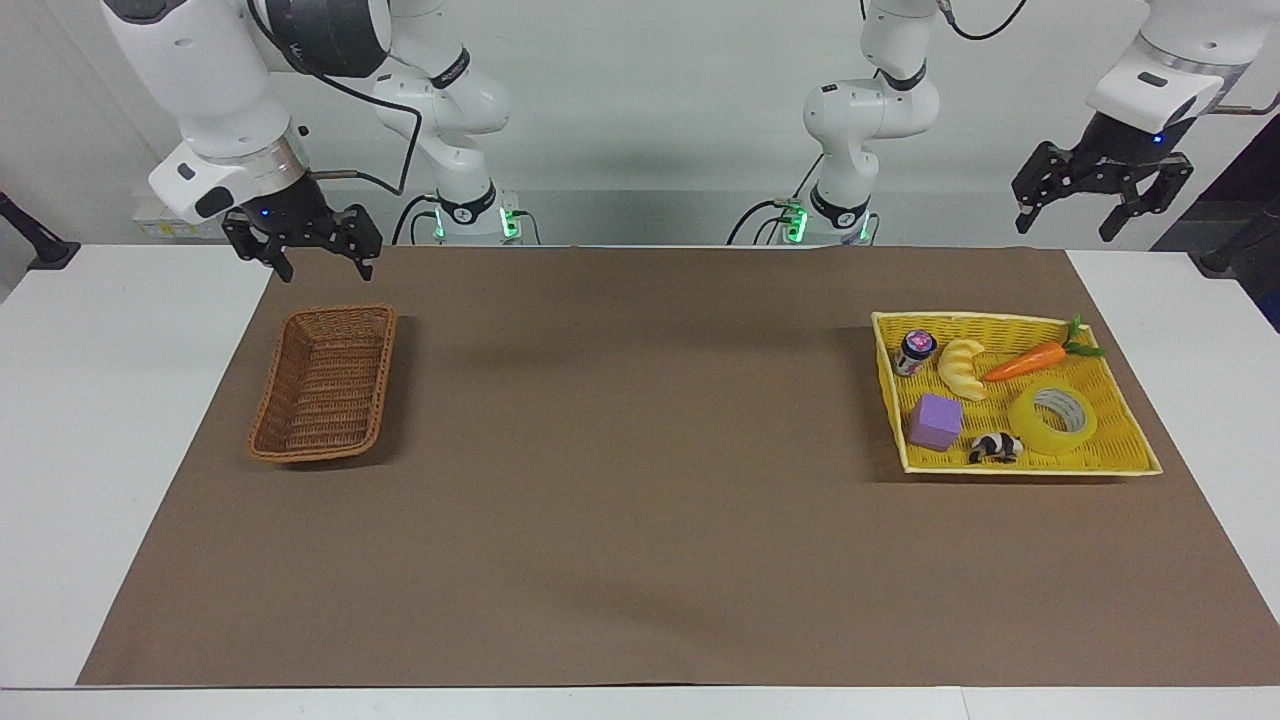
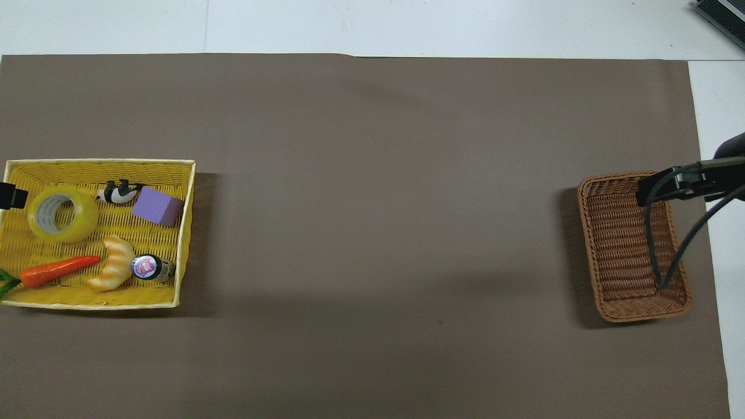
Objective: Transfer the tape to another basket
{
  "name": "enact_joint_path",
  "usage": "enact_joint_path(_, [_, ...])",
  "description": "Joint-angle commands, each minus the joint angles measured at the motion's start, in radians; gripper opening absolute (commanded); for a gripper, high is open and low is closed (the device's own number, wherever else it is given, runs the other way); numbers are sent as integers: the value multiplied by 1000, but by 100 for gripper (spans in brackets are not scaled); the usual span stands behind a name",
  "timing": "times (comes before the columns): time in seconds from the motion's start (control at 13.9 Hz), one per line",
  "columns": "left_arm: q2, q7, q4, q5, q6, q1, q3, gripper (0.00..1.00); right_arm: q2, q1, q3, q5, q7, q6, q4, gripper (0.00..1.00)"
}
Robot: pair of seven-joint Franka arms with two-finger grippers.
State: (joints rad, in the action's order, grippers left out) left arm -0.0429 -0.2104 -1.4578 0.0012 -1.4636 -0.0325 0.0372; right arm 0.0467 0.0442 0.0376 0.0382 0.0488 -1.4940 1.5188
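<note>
so, operator, your tape (image 1: 1052,419) lay in the yellow tray (image 1: 1128,452), beside the carrot (image 1: 1025,361). left gripper (image 1: 1098,206) hung high above that tray's end of the worktop, jaws apart. right gripper (image 1: 303,247) hung high above the brown basket (image 1: 322,385), jaws apart.

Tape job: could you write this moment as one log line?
tape: in yellow tray, untouched | brown basket: empty | left gripper: open, raised, waiting | right gripper: open, raised
</note>
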Motion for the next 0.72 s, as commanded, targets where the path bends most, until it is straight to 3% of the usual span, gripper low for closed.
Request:
enact_joint_path(0.0, [-17,13,-13,-7,12,6,-5,100,-8,13,10,5,8,-9,4,100])
enact_joint_path(0.65, [-23,-1,-27,-7,-1,-9,-7,100,-8,13,10,5,8,-9,4,100])
